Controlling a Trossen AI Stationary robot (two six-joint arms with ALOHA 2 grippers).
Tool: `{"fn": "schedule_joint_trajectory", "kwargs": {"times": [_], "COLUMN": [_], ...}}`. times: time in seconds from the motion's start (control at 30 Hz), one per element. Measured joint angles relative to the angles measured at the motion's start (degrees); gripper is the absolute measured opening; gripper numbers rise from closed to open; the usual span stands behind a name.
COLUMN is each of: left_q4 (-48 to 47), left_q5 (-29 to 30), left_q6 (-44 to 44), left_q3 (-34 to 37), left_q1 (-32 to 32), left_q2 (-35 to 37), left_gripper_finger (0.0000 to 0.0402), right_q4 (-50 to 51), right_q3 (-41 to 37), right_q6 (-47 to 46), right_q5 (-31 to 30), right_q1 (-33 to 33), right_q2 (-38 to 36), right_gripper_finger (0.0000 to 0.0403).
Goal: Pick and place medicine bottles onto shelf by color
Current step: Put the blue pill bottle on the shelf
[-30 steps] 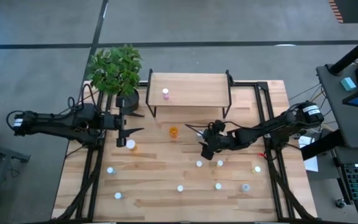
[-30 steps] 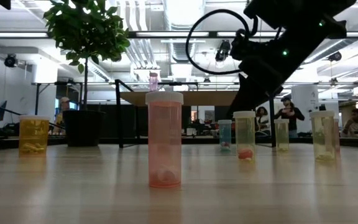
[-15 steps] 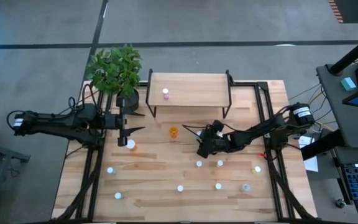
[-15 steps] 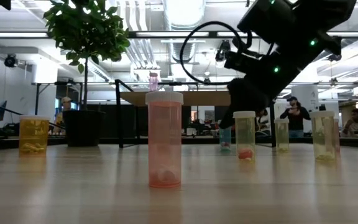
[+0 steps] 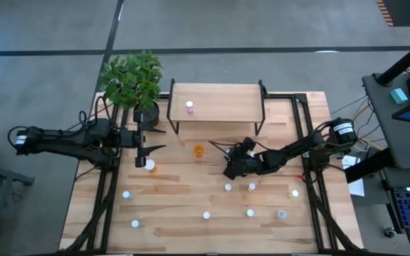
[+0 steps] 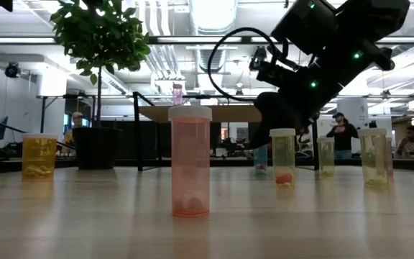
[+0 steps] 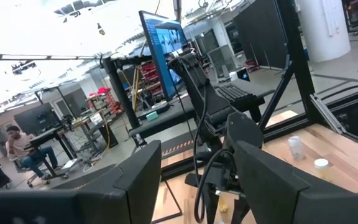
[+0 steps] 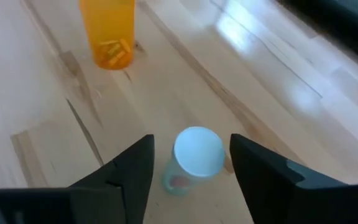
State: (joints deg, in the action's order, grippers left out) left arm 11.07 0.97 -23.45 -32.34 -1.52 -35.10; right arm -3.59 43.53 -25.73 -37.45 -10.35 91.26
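**Carefully now — risk of tipping the blue bottle before getting hold of it**

Find the right gripper (image 5: pixel 230 171) low near the middle of the desk (image 5: pixel 176 213), in front of the shelf (image 5: pixel 219 99). Spread apart and clamped on nothing, straddling a small blue bottle (image 8: pixel 194 158) with a white cap, a thin gap showing on either side in the right wrist view. Standing upright on the desk, by the look of it, and not yet held.

Likeliest failure, judging from this: closing off-centre, touching one side first and shoving the bottle sideways or toppling it. Light and narrow, probably quick to roll once down. Could also pinch only the cap and lose the bottle on the lift, though cannot tell how deep the grip would fall.

Mind the orange bottle (image 8: pixel 107 31) just beyond — near enough to be clipped while swinging toward the shelf. Beware too of coming in low at the shelf edge, or of knocking the pink bottle (image 5: pixel 189 107) already standing on top. Wrong spot for the colour also possible, with blue having no partner up there to sit beside.

Note the left gripper (image 5: pixel 148 149) waiting on its own side of the desk, likewise spread and empty, well apart from all this.
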Motion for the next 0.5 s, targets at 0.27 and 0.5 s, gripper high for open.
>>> {"fn": "schedule_joint_trajectory", "kwargs": {"times": [0.27, 0.5], "left_q4": [0.01, 0.02], "left_q5": [0.00, -0.02], "left_q6": [0.01, 0.03], "left_q3": [0.00, 0.00], "left_q1": [0.02, 0.00], "left_q2": [-0.05, -0.10], "left_gripper_finger": [0.0190, 0.0190], "right_q4": [0.26, 0.23], "right_q3": [0.00, 0.00], "right_q6": [0.05, 0.19], "right_q5": [0.32, 0.39], "right_q1": [0.02, 0.00], "right_q2": [-0.44, -0.48], "right_gripper_finger": [0.0134, 0.0104]}}
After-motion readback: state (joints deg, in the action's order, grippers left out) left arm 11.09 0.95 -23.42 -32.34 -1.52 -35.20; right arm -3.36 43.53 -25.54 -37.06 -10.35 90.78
